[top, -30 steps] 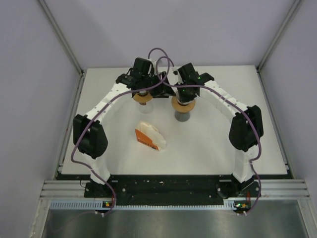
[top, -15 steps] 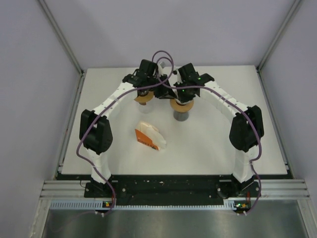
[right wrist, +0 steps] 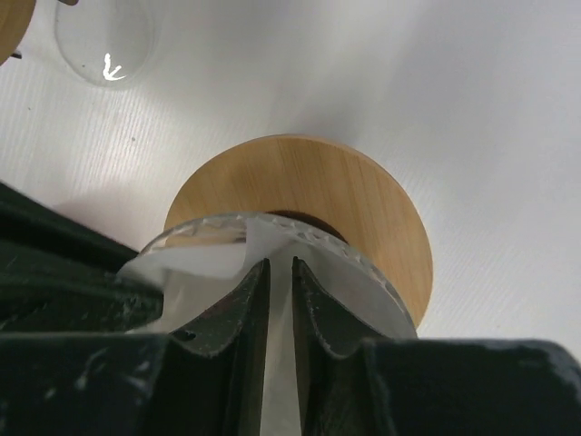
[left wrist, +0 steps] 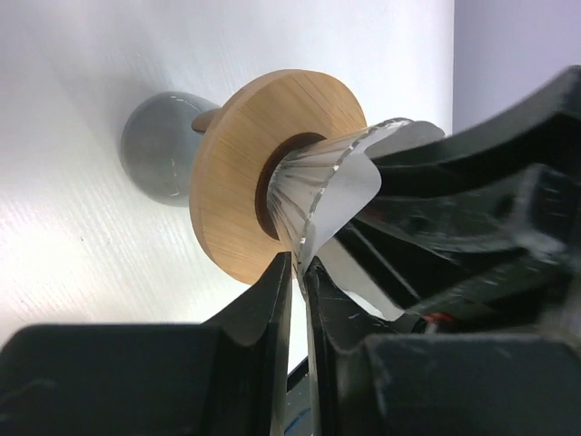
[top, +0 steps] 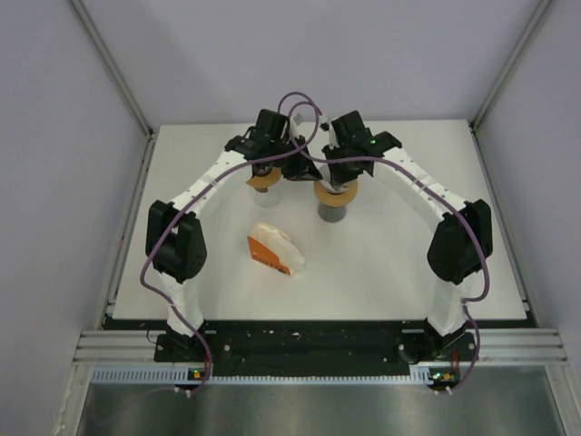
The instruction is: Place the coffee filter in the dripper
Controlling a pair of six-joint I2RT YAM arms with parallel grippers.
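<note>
The glass dripper [top: 333,192] with a wooden collar [right wrist: 363,213] sits on a grey cup [top: 333,213] at the middle back of the table. The white coffee filter [right wrist: 277,363] lies inside the dripper and shows in the left wrist view [left wrist: 359,186]. My right gripper [right wrist: 280,265] is above the dripper and slightly open, letting go of the filter. My left gripper [left wrist: 298,263] reaches in from the left and is shut on the filter's edge at the dripper's rim. The two grippers [top: 295,168] [top: 336,173] almost touch.
A second wooden-collared dripper [top: 263,179] stands on a clear glass [right wrist: 100,41] just left of the grey cup. An orange and white filter pack [top: 275,252] lies near the table's middle. Purple cables loop above both wrists.
My left arm has barely moved; its gripper was already at the dripper on the grey cup. My right arm's elbow has shifted slightly outward; its gripper stays over the dripper.
</note>
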